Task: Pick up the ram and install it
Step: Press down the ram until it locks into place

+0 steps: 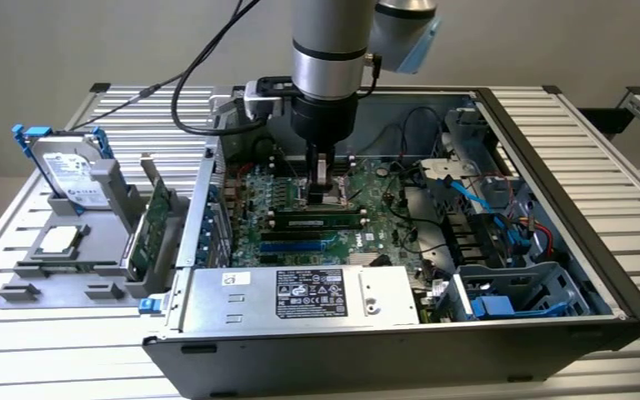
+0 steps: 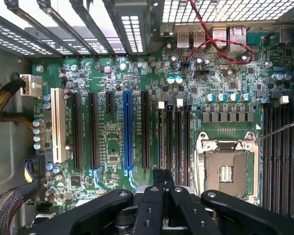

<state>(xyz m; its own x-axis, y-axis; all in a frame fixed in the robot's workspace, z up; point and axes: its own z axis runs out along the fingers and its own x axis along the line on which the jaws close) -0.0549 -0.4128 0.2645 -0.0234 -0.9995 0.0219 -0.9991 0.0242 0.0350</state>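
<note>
In the exterior view the ram (image 1: 317, 219), a thin green stick with a row of black chips, stands on edge in a slot on the motherboard (image 1: 378, 218) inside the open computer case. My gripper (image 1: 327, 197) hangs straight down, its tips just above and behind the middle of the ram; whether they touch it I cannot tell. In the wrist view the black fingers (image 2: 156, 196) are pressed together with nothing visible between them, and my gripper (image 2: 161, 177) sits over the end of a bank of long black memory slots (image 2: 174, 139) beside the empty CPU socket (image 2: 225, 169).
The case walls (image 1: 570, 158) surround the board. A silver power supply (image 1: 297, 296) fills the near side, with cables and drive cages (image 1: 520, 287) at the exterior view's right. Outside, on the left, a grey fixture (image 1: 70, 271) holds a hard drive (image 1: 70, 175) and a green expansion card (image 1: 156, 223).
</note>
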